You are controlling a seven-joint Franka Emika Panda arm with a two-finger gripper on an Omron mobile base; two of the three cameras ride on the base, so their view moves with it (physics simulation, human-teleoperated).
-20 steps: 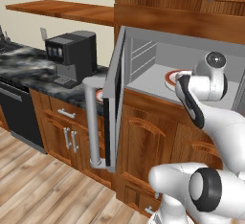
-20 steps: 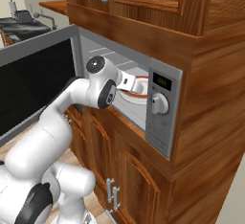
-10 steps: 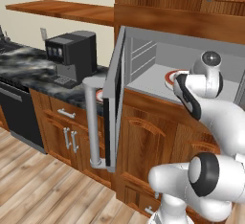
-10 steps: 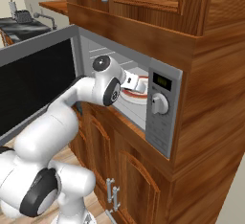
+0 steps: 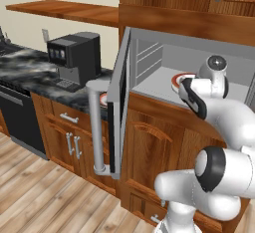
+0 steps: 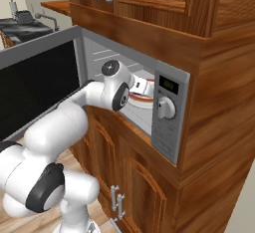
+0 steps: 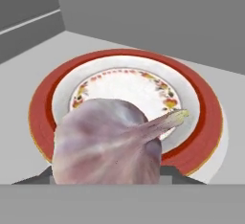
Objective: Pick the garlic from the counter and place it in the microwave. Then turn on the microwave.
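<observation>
One step was under way: the gripper [image 7: 107, 180], apparently pinching the garlic [image 7: 107, 144], hung over the red-rimmed plate [image 7: 201, 122] inside the microwave [image 6: 167, 112]. Release came next, I judged, then door and knob [image 6: 165, 108].

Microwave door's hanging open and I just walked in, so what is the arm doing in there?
The white arm has reached into the open silver-framed microwave, its hand carrying the small whitish-pink garlic bulb between its fingers. The bulb hangs over the red-rimmed round plate on the grey microwave floor; whether it touches the plate cannot be told. The black glass door stands wide open, and the round knob on the control panel is untouched.
</observation>
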